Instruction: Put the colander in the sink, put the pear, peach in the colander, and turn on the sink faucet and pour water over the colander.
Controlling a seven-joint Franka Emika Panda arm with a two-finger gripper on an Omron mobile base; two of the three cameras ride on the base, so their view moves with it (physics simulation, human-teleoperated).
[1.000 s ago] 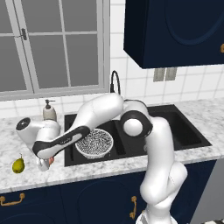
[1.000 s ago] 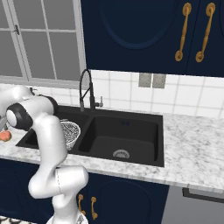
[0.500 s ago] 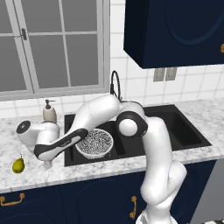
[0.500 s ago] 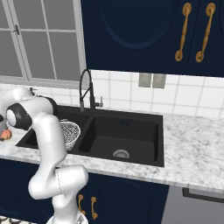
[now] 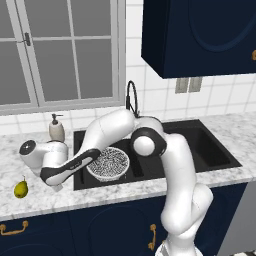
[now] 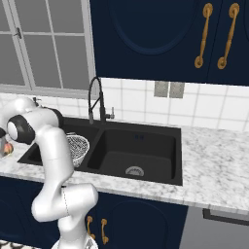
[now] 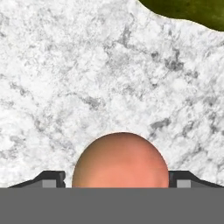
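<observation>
The peach [image 7: 120, 159] lies on the marble counter left of the sink [image 5: 200, 145], right between my gripper's [image 7: 117, 179] two fingertips. The gripper [image 5: 58, 186] is open and low over the counter. Its tips flank the fruit closely, and a thin gap still shows on one side. The pear [image 5: 20, 188] rests on the counter a short way beyond the hand, and its green edge [image 7: 188, 11] shows in the hand view's top corner. The white colander [image 5: 107, 162] sits in the sink's left basin, with my arm stretched across above it. The black faucet [image 5: 131, 97] rises behind the sink.
A white soap dispenser [image 5: 56, 128] stands on the counter behind the hand, near the window. The right basin [image 6: 136, 151] has a silver drain. The counter's front edge runs just in front of the peach and pear.
The hand has settled slightly lower over the peach. The colander, pear and faucet have not moved.
</observation>
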